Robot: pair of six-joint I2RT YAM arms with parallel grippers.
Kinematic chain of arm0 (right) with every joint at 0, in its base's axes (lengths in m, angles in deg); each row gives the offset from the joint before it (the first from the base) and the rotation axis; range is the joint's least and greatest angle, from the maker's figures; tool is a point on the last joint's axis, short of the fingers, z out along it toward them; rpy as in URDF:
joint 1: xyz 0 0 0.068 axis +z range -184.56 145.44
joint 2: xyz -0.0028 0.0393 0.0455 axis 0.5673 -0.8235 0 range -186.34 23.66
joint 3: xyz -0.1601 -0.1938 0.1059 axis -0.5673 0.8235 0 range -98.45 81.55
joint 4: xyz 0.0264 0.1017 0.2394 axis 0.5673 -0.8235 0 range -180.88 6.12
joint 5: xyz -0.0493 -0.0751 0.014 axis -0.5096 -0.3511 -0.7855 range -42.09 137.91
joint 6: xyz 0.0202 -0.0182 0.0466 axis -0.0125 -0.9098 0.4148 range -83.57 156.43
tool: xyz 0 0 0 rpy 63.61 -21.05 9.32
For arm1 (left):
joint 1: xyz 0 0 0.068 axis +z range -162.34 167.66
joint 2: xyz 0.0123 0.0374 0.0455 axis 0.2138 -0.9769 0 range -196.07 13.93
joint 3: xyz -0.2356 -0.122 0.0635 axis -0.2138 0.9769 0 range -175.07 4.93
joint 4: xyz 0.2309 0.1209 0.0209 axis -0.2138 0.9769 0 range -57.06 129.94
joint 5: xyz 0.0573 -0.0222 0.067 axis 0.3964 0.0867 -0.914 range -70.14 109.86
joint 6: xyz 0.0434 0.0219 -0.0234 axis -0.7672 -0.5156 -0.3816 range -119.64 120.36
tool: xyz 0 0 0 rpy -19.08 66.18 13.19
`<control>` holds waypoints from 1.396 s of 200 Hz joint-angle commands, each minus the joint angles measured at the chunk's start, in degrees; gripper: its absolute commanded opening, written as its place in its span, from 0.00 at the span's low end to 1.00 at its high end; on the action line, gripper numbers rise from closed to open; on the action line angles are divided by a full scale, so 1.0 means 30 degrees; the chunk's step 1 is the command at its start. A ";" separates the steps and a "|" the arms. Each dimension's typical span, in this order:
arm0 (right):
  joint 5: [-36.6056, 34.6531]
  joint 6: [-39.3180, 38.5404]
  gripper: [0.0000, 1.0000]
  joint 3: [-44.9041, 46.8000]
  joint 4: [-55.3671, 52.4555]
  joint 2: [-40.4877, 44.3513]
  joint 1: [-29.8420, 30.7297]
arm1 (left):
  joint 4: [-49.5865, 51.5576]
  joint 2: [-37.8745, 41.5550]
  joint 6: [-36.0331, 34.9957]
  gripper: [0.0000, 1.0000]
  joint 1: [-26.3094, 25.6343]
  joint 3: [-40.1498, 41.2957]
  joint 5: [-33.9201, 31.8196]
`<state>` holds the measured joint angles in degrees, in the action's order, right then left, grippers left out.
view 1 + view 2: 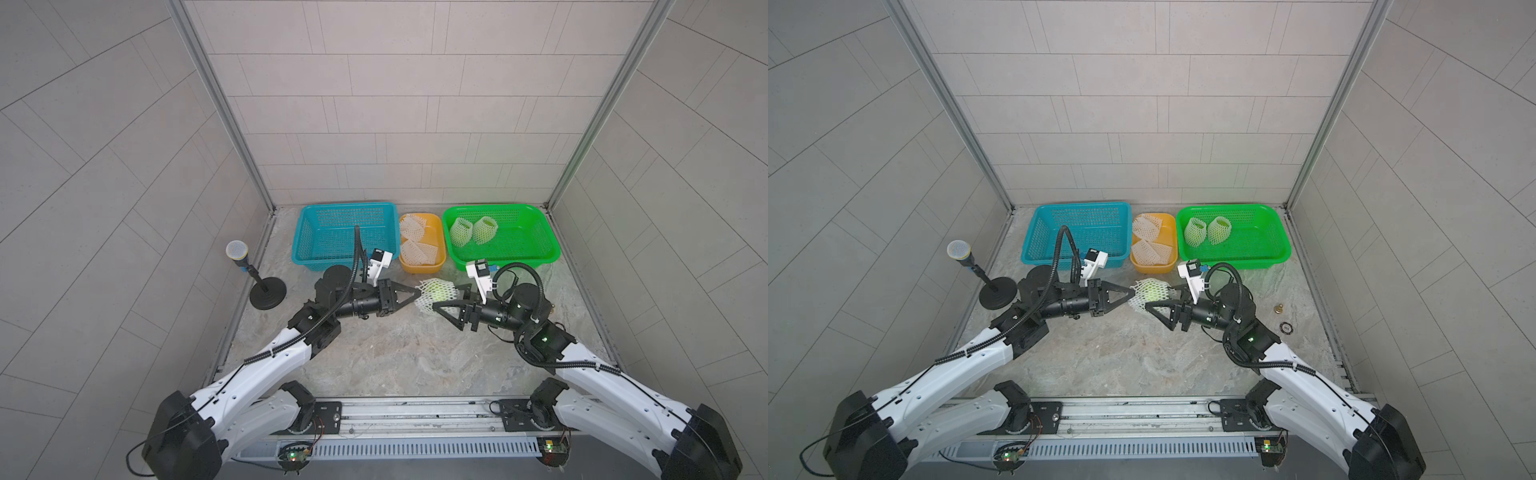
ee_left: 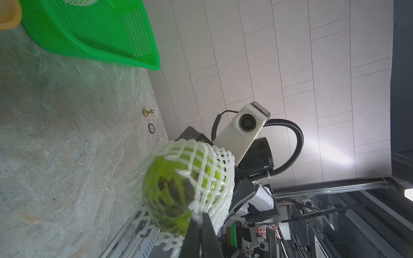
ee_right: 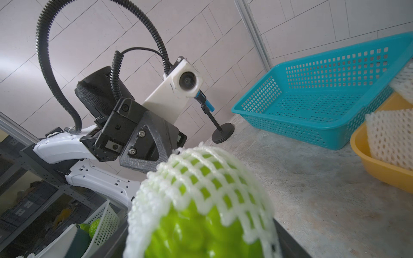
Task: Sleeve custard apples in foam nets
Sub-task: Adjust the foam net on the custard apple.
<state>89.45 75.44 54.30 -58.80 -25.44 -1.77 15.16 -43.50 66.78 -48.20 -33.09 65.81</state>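
Note:
A bright green custard apple (image 1: pixel 438 292) (image 1: pixel 1152 293) is held just above the table in front of the yellow tray, with a white foam net (image 1: pixel 428 305) (image 2: pixel 207 165) pulled partly over it. My right gripper (image 1: pixel 445 296) (image 1: pixel 1159 298) grips the fruit (image 3: pixel 190 232) from the right, jaws wide around it. My left gripper (image 1: pixel 417 294) (image 2: pixel 200 220) is shut, pinching the net's loose edge on the left side. The fruit's dark-pitted end (image 2: pixel 169 189) is bare. Two more netted custard apples (image 1: pixel 461 230) (image 1: pixel 485 229) lie in the green basket (image 1: pixel 552 249).
A yellow tray (image 1: pixel 419 268) with spare foam nets (image 1: pixel 417 251) sits between the blue basket (image 1: pixel 316 257) and the green basket. A black stand with a round head (image 1: pixel 268 291) is at the left. A small brass piece (image 1: pixel 1279 308) and a disc (image 1: pixel 1285 327) lie at the right.

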 commanded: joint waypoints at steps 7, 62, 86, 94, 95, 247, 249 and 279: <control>-0.0064 0.0615 0.80 0.0144 0.1587 0.0353 -0.0209 | -0.0211 0.0451 -0.0223 0.00 0.0146 0.0484 -0.0171; -0.0068 0.0521 0.80 0.0002 0.1287 0.0129 -0.0238 | 0.0427 0.0388 -0.0674 0.13 0.0146 0.0582 -0.0538; -0.0331 0.0127 0.80 -0.0231 0.0341 0.0275 -0.0296 | 0.0541 0.0663 -0.0888 0.54 0.0233 0.0457 -0.0992; -0.0398 0.0124 0.79 -0.0299 0.0182 0.0341 -0.0424 | 0.0784 0.0823 -0.0975 0.59 0.0434 0.0482 -0.1197; -0.0413 0.0124 0.80 -0.0296 0.0173 0.0341 -0.0449 | 0.0821 0.0857 -0.0995 0.59 0.0451 0.0484 -0.1211; -0.0428 0.0797 0.79 -0.1315 -0.1043 -0.0096 -0.2681 | 0.8016 0.4049 -0.5565 0.84 0.3426 0.0031 -0.2661; -0.0487 0.0797 0.79 -0.1376 -0.1155 -0.0097 -0.2805 | 0.8090 0.4039 -0.5638 0.85 0.3412 0.0006 -0.2706; -0.1490 0.0760 0.79 -0.1989 -0.2685 -0.0363 -0.5223 | 0.8793 0.3760 -0.6451 0.90 0.3412 -0.0239 -0.3305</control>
<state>87.35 77.05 50.94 -64.87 -26.32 -12.61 38.35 -31.77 51.96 -38.21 -31.67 57.66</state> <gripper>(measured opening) 0.795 0.899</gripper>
